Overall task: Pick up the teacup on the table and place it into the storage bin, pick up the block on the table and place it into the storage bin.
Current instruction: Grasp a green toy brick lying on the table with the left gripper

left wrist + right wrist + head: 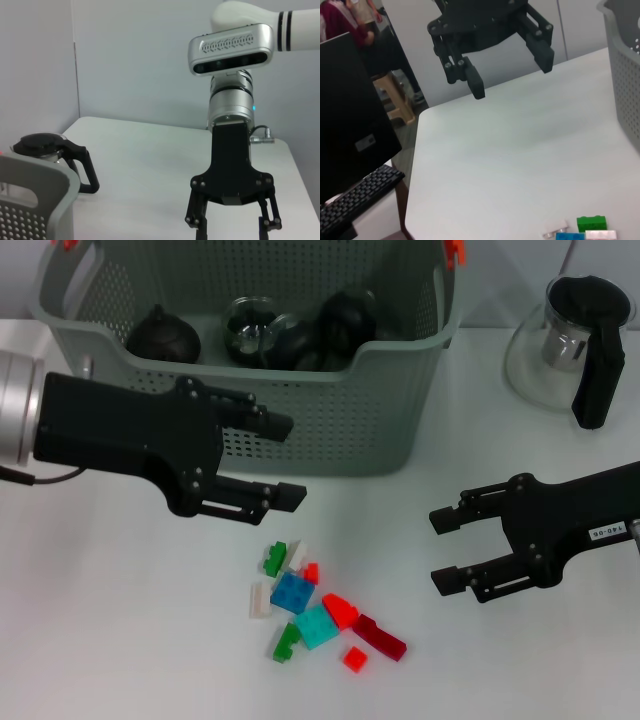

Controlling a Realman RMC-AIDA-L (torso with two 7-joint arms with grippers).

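The storage bin stands at the back of the white table, and its perforated wall also shows in the right wrist view. Dark round tea ware and a glass cup lie inside it; no teacup shows on the table top. A pile of small blocks lies in front of the bin, among them a blue block, a teal one and a red one. My left gripper hovers open just in front of the bin wall, above the pile. To the right of the pile my right gripper is open and empty.
A glass pot with a black lid and handle stands at the back right beside the bin. Beyond the table's front edge there are a black monitor, a keyboard and a stool.
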